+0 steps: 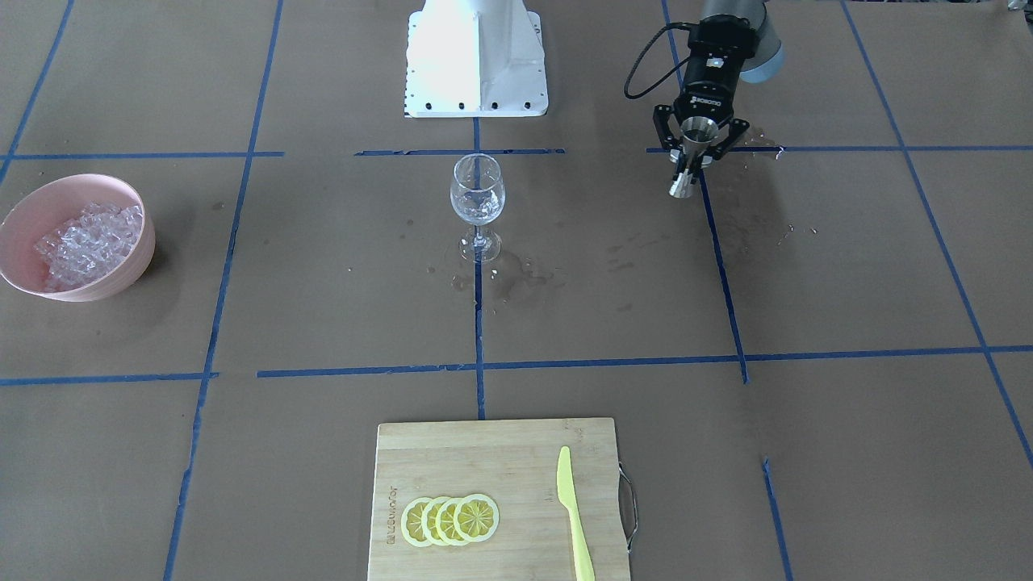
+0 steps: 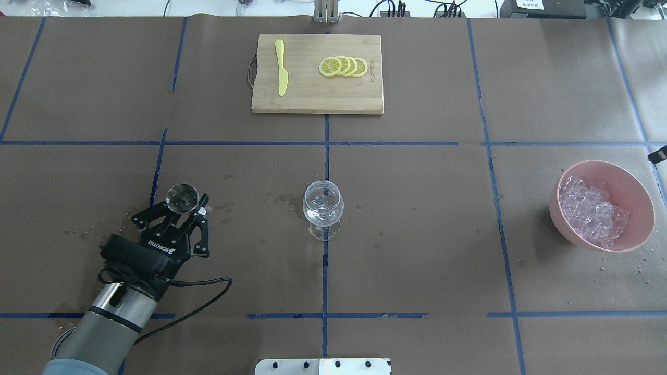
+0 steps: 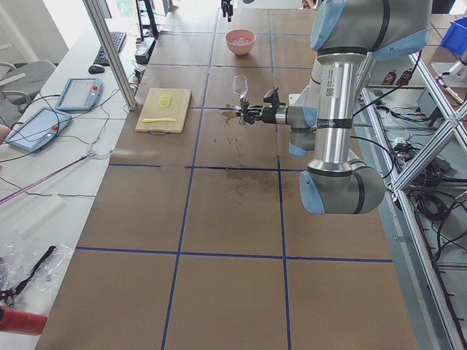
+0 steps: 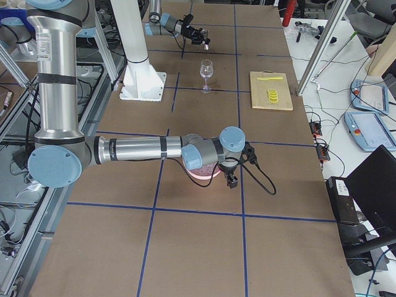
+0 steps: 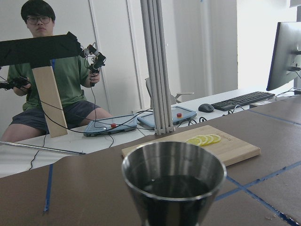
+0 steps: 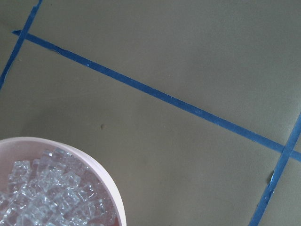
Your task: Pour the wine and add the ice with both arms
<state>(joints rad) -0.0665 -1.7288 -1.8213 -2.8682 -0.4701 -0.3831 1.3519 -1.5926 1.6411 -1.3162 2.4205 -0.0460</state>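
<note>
My left gripper (image 2: 183, 204) is shut on a steel jigger (image 2: 182, 196) and holds it upright above the table, to the left of the wine glass (image 2: 323, 206). The left wrist view shows dark liquid inside the jigger (image 5: 174, 183). The clear stemmed glass (image 1: 477, 198) stands upright at the table's centre. The ice (image 2: 593, 211) is a heap of clear cubes in a pink bowl (image 2: 644, 194) at the far right. My right gripper (image 4: 231, 180) hangs at the bowl's outer side. Its wrist view shows the ice (image 6: 51, 197) but no fingers, so I cannot tell its state.
A bamboo cutting board (image 2: 312, 96) with lemon slices (image 2: 343, 66) and a yellow knife (image 2: 281, 73) lies at the far middle. The white robot base (image 1: 476, 56) stands on the near side of the glass. Wet stains (image 1: 516, 282) surround the glass foot. An operator (image 5: 44, 70) sits beyond the table.
</note>
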